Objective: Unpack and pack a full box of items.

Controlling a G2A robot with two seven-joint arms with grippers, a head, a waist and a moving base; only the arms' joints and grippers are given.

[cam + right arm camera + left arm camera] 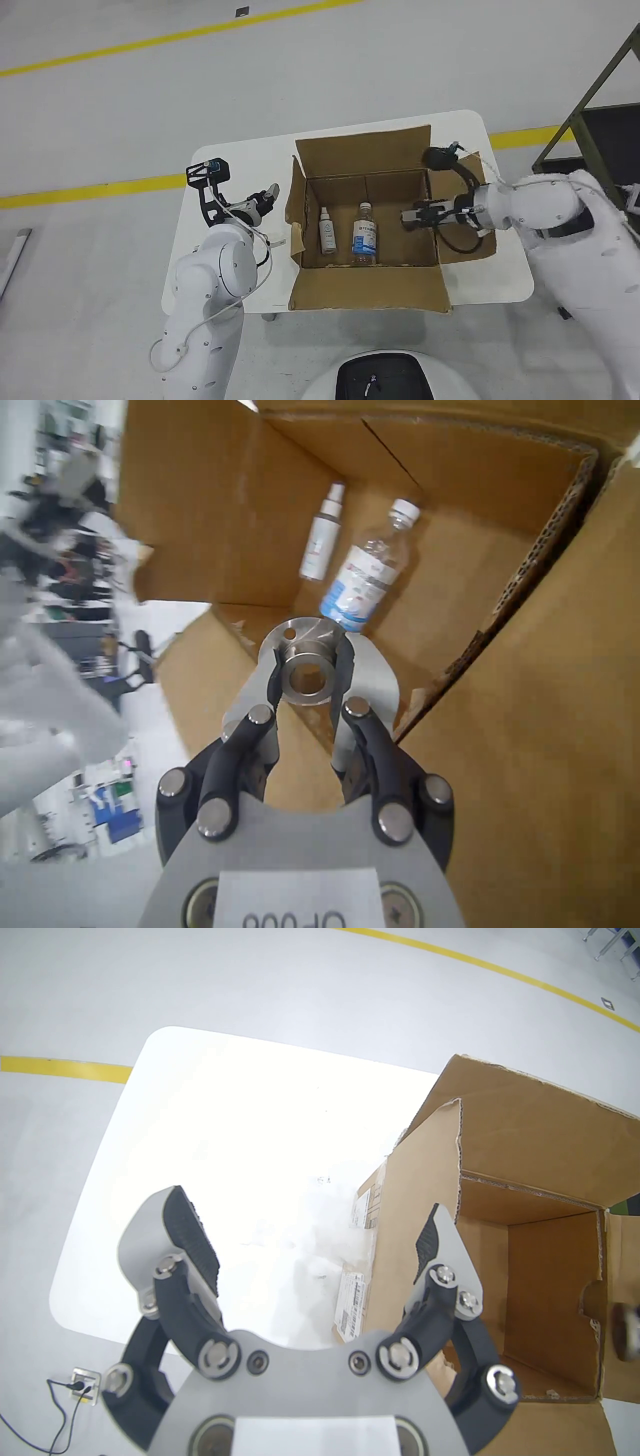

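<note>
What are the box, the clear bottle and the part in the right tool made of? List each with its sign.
Box: corrugated cardboard, matte brown; fluted layers show at the cut edges.
Clear bottle: likely thin plastic; its walls are glossy and see-through.
Flanged ring, held in the right tool: apparently metal, perhaps steel; it has a brushed grey surface with dull highlights.

Left gripper (268, 196) sits at nine o'clock in the top view, jaws spread wide, pointing toward two. Right gripper (408, 215), at three o'clock, points toward nine, clamped on a metal ring (306, 635).
</note>
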